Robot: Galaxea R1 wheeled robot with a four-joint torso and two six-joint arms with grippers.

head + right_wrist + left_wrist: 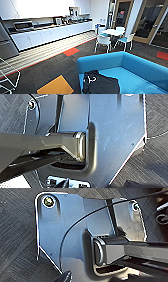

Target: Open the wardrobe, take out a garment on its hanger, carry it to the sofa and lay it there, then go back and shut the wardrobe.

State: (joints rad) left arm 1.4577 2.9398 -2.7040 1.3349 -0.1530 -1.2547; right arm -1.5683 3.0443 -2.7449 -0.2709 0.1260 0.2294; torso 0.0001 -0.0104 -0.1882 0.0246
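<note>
Garment (101, 85): black, crumpled on the sofa seat beside its near arm
Hanger (90, 79): white, lying on the garment
Sofa (140, 67): bright blue, on dark carpet
Fingers: cannot tell, either arm
Behind: white chairs (103, 41); white table (113, 31)

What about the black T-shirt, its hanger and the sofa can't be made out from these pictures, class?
- Garment: lower part cut off by the head view's bottom edge.
- Hanger: a thin white hook shows; blur and dark fabric hide the rest.
- Sofa: right end cut off by the picture's edge.
</note>
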